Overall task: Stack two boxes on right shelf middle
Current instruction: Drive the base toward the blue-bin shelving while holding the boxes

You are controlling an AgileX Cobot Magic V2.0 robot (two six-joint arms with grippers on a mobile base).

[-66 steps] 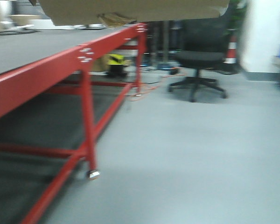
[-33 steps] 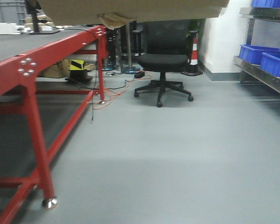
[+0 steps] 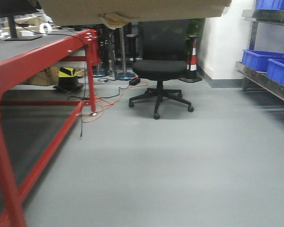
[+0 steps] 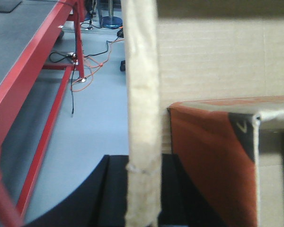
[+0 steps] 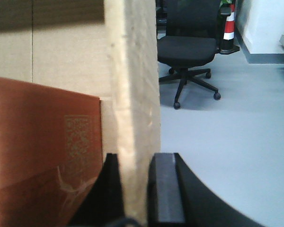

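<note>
A tan cardboard box [image 3: 132, 9] hangs across the top of the front view, showing only its underside and a loose flap of tape. My left gripper [image 4: 141, 163] is shut on the box's left wall edge [image 4: 142, 94]. On the other side, the right gripper [image 5: 135, 161] is shut on the right wall edge [image 5: 132, 85]. Both wrist views show an orange packet [image 4: 208, 161] lying inside the box. The steel shelf [image 3: 262, 80] stands at the far right of the front view, across open floor.
A red-framed table [image 3: 42, 52] runs along the left, with cables on the floor by its far leg. A black office chair [image 3: 158, 71] stands straight ahead, and a striped cone [image 3: 192, 56] is behind it. Blue bins [image 3: 260, 59] sit on the shelf.
The front view has swung to the right: the red table slid left, and the steel shelf came into view. The box stays fixed at the top of the frame.
</note>
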